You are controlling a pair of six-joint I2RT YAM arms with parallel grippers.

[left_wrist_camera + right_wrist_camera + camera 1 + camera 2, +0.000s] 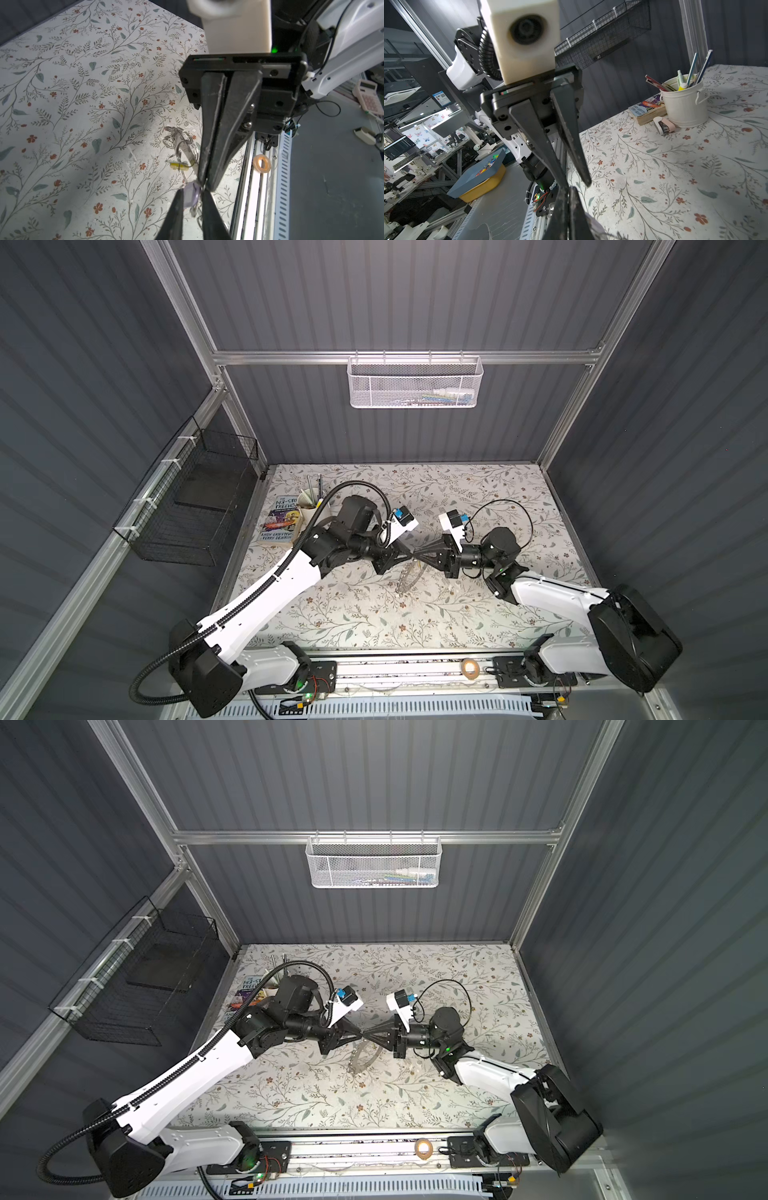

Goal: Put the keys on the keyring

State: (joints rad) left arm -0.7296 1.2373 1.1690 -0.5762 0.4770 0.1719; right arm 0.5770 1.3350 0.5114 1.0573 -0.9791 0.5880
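Note:
Over the middle of the table my two grippers meet tip to tip in both top views, the left gripper [409, 558] [360, 1034] facing the right gripper [417, 556] [368, 1034]. Under them the grey keyring [409, 578] [362, 1058] hangs in the air above the floral cloth. In the left wrist view a yellow-tagged key [177, 165] hangs at the keyring [178, 141]. The lilac tag [192, 196] sits in the gap between the left gripper's [193, 192] slightly parted fingers. The right gripper [204, 184] [568, 190] is shut beside the tag [593, 224].
A white pot of pens [309, 504] [683, 104], a book [282, 518] and a small pink stapler [663, 124] stand at the back left. A tan tape roll [469, 668] lies on the front rail. Wire baskets hang on the left wall [195, 497] and back wall [415, 381].

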